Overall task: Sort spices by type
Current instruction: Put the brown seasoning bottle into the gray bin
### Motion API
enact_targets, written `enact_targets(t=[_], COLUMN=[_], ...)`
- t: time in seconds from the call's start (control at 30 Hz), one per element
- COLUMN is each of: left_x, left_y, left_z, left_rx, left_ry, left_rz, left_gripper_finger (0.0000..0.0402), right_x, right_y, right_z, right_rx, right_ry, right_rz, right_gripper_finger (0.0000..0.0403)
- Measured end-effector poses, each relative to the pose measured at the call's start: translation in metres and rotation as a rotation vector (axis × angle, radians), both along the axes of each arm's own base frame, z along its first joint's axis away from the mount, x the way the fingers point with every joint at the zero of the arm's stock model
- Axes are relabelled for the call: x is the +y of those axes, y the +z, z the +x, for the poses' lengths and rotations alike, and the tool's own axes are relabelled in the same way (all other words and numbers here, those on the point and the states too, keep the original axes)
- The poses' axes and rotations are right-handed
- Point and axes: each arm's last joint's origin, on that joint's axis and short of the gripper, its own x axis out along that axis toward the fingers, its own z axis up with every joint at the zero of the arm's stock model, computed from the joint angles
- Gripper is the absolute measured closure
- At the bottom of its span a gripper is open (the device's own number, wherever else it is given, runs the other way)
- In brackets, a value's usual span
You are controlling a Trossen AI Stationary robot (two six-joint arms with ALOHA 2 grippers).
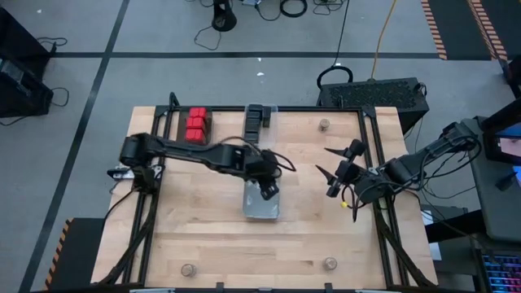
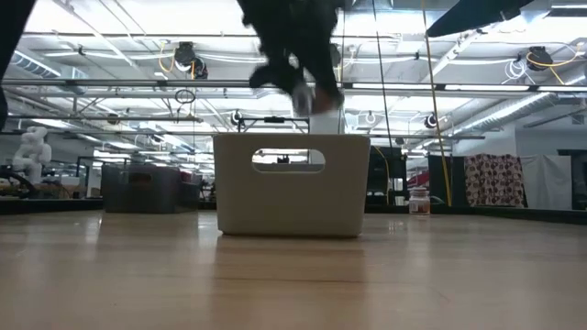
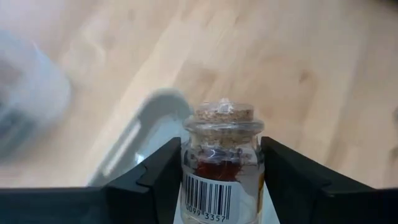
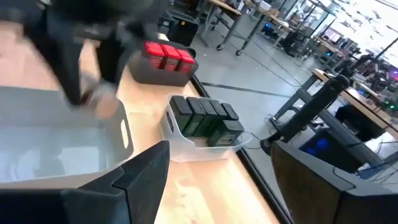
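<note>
Red boxes (image 1: 196,124) sit grouped in a dark tray at the far left part of the counter (image 1: 195,236). Just right of them, black boxes (image 1: 256,119) stand in a row in their own clear tray at the far edge; the right wrist view shows both groups side by side. Nearer the middle, the left gripper (image 1: 269,184) hangs over the clear bin (image 1: 260,210), its jaws closed on a small glass jar (image 3: 220,163) with a cork top. In the left wrist view the jar stands upright between the two dark fingers (image 3: 155,180), each pressed against one of its sides, with a barcode label facing the camera and reddish spice inside. From the low view the gripper is above the bin's rim, not down inside it. Right of the bin, well apart from it, the right gripper (image 1: 335,172) waits above bare counter with its jaws spread wide and nothing between them.
</note>
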Motion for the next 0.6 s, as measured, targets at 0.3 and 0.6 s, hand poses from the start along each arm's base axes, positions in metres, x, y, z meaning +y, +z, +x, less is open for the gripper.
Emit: enact_targets(t=[0.3, 0.6], left_x=[-0.012, -0.032], left_y=[0.083, 0.079], left_z=[-0.041, -0.068], left_rx=[-0.336, -0.488], left_ry=[-0.138, -0.160], left_rz=[0.089, 0.259], left_gripper_finger=[0.0206, 0.0206], right_x=[0.007, 0.002], right_y=[-0.009, -0.035], right_z=[0.018, 0.054], right_rx=[0.029, -0.227], right_ry=[0.004, 0.395], right_rz=[-0.028, 0.010], right_gripper_finger=[0.0140, 0.0140])
